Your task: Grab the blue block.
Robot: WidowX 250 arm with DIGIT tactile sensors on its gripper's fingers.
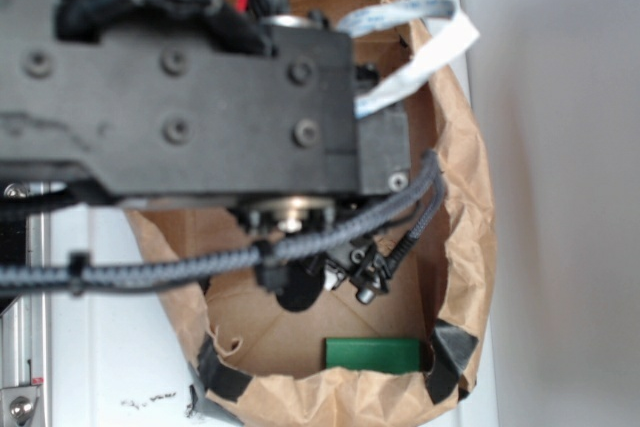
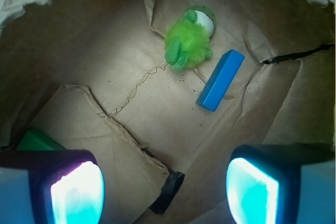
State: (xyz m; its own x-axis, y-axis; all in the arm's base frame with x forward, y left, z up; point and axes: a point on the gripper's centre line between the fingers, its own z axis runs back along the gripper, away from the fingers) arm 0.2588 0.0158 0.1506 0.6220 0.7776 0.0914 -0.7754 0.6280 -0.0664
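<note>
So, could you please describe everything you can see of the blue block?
The blue block is a long, narrow bright blue bar with smooth, plain faces, probably painted wood or plastic. In the wrist view it lies flat and diagonal on the paper bag floor, just right of the plush frog, close but apparently not touching it. The open tool is above, clear of it.

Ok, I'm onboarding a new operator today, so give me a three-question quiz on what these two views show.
1. True or false: the blue block lies inside the paper bag.
2. Which object lies closest to the blue block? A) green plush frog B) dark green block C) black tape
3. Fill in: the pincer is ____, with nothing between its fingers.

Key
1. True; it rests on the bag's floor.
2. A; the frog sits just beside one end.
3. Open; both fingers stand wide apart, short of the block.
</note>
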